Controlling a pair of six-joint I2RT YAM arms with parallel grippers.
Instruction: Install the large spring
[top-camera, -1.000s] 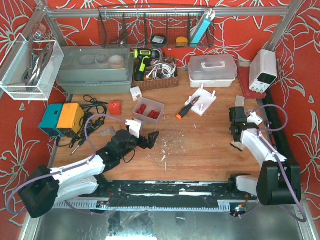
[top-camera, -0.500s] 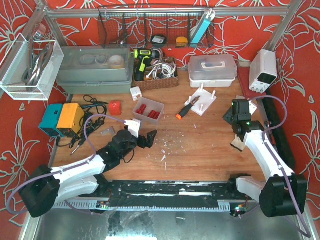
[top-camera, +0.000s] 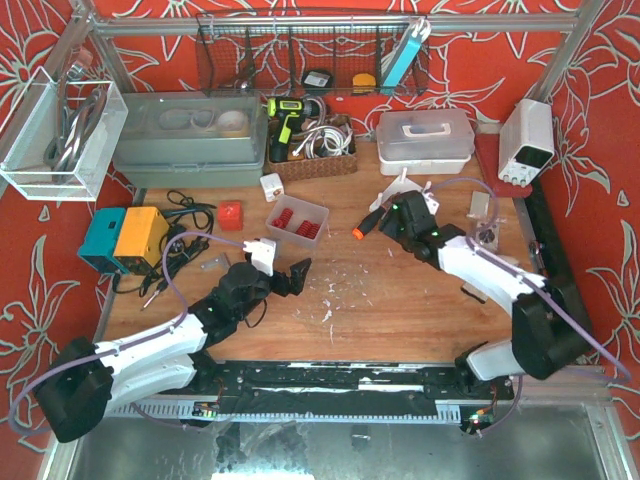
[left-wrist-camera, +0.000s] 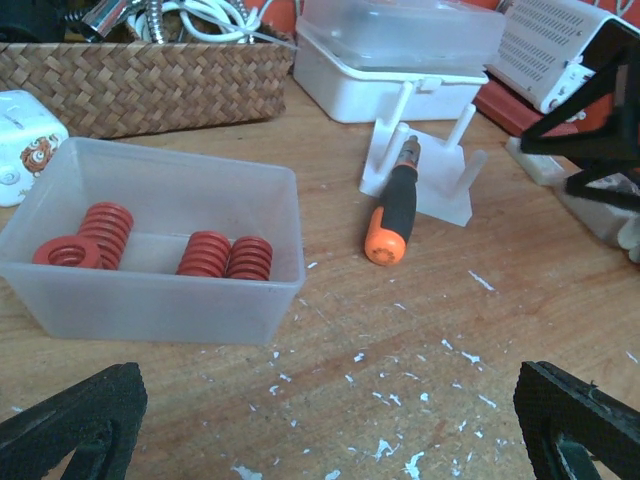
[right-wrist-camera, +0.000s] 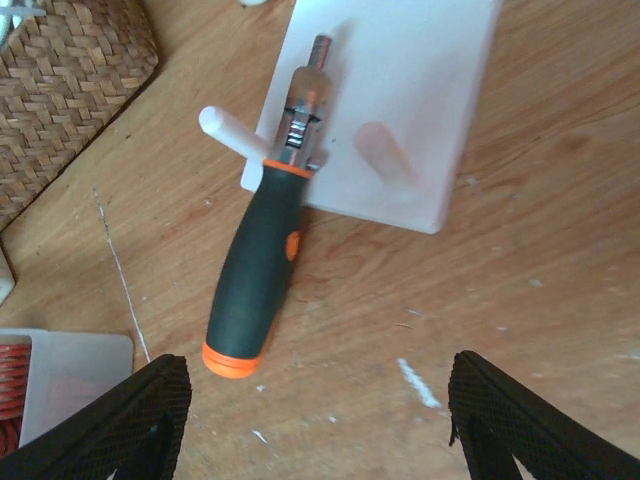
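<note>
The wooden table (top-camera: 400, 300) carries several containers along its far edge. A grey lidded bin (top-camera: 190, 135) shows what look like rolls through its lid. A white lidded box (top-camera: 425, 135) has contents I cannot make out, and a wicker basket (top-camera: 315, 150) is stuffed with white cables. Nearer the arms sits the one that matters, a clear tub (left-wrist-camera: 150, 250) holding the red springs (left-wrist-camera: 205, 252). There are four or so lying on its floor, and the pair at the left looks the stouter, though I cannot say for certain which is the large spring. The left gripper (left-wrist-camera: 320, 430) faces this tub from just short of it, fingers spread wide and holding nothing. The right gripper (right-wrist-camera: 320, 420) hangs over the white peg fixture (right-wrist-camera: 390, 100), partly open and empty. A screwdriver (right-wrist-camera: 262, 265) lies with its shaft across the fixture's edge beside one peg, its orange-capped handle on the wood. I judge the task is at the approach stage, since no spring has left the tub and no peg wears one. The next move calls for the right fingers to dip and close on the screwdriver's handle. The screwdriver probably needs shifting first, so that the peg stands free to receive the spring.
</note>
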